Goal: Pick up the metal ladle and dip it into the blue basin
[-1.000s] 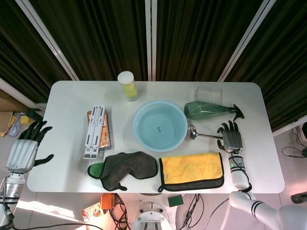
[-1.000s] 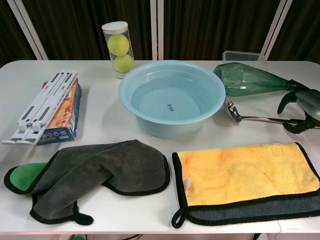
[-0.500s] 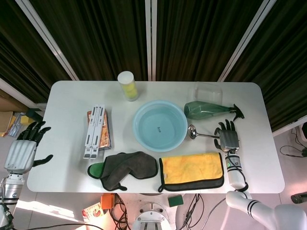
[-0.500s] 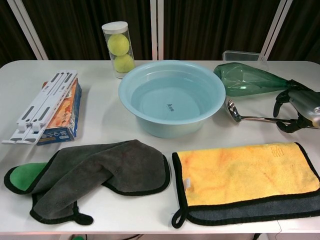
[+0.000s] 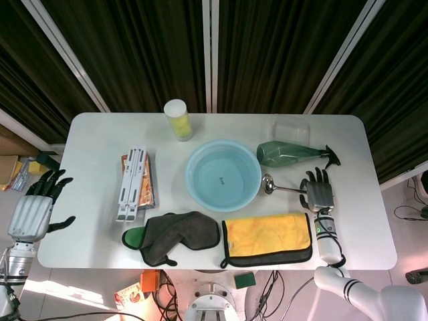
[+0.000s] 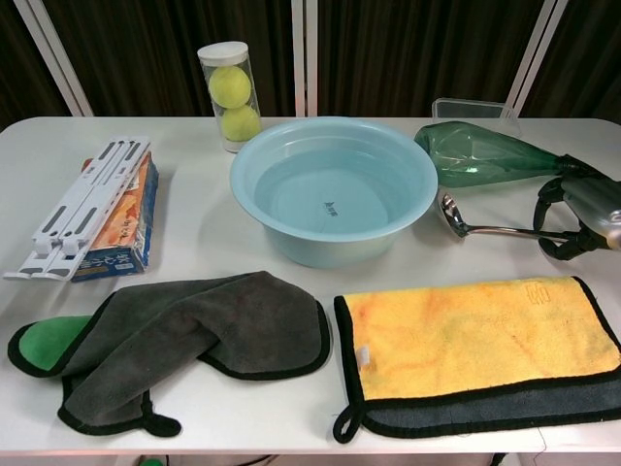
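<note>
Head view, ladle: the metal ladle (image 5: 281, 188) lay flat on the table (image 5: 93, 234), bowl end just beside the blue basin (image 5: 223, 175), handle running toward the right hand (image 5: 319, 193).
Head view, right hand: fingers were spread over the handle's far end; whether any of them had closed round it could not be told.
Head view, left hand: the left hand (image 5: 33, 210) hovered off the table's left edge, fingers apart, holding nothing.
Chest view, ladle: the metal ladle (image 6: 490, 229) sat between the green bottle (image 6: 485, 153) and the yellow towel (image 6: 475, 335), its bowl close to the blue basin (image 6: 333, 189).
Chest view, right hand: dark fingers of the right hand (image 6: 582, 216) curled around the handle tip, yet a firm hold was not evident.
Risk, grip: a thin handle flat on the table would probably slip or roll if pinched only at the tip.
Risk, neighbours: a lift could likely knock the bottle or clip the basin rim, spilling water.
</note>
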Robot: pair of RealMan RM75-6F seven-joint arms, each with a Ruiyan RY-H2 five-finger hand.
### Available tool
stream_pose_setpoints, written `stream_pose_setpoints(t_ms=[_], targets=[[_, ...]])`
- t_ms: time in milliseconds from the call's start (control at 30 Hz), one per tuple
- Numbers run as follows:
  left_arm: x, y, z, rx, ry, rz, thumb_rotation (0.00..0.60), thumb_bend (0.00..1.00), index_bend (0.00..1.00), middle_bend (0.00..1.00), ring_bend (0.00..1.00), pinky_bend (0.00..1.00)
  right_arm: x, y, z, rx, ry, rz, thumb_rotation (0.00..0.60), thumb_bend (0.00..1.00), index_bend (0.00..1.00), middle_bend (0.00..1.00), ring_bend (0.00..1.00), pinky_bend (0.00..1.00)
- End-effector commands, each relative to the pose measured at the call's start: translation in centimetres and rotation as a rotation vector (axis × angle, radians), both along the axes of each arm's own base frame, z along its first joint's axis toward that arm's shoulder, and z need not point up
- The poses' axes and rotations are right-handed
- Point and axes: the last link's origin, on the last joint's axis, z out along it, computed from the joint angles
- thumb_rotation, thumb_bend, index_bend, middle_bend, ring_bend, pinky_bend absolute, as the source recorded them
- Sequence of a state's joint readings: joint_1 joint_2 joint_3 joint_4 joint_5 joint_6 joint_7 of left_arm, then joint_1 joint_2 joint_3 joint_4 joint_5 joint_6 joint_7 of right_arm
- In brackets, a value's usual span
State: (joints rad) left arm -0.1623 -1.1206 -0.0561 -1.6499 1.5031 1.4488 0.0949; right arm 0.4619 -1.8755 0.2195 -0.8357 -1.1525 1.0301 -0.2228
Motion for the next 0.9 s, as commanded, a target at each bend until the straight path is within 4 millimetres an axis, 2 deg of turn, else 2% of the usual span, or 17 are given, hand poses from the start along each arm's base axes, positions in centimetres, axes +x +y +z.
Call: stream_pose_setpoints(t_ms=[33, 533, 900], targets=[[-0.02, 0.01, -0.06, -0.002, 0.001, 0.002, 0.600, 0.07, 0.20, 0.12, 0.06, 0.24, -0.02, -0.02, -0.03, -0.001, -0.001, -0.004, 0.600, 0.40, 0.51, 0.15, 0.00, 0.00], [-0.17, 0.08, -0.19, -0.011, -0.004, 0.004, 0.600, 0.07, 0.20, 0.11, 0.06, 0.24, -0.11, -0.03, -0.45, 0.003, 0.005, -0.014, 0.600, 0.41, 0.52, 0.14, 0.00, 0.00], [-0.27, 0.11, -0.30, -0.020, -0.004, 0.019, 0.600, 0.07, 0.20, 0.11, 0.06, 0.24, -0.19, -0.01, -0.07, -0.040, -0.003, -0.019, 0.600, 0.45, 0.63, 0.18, 0.00, 0.00]])
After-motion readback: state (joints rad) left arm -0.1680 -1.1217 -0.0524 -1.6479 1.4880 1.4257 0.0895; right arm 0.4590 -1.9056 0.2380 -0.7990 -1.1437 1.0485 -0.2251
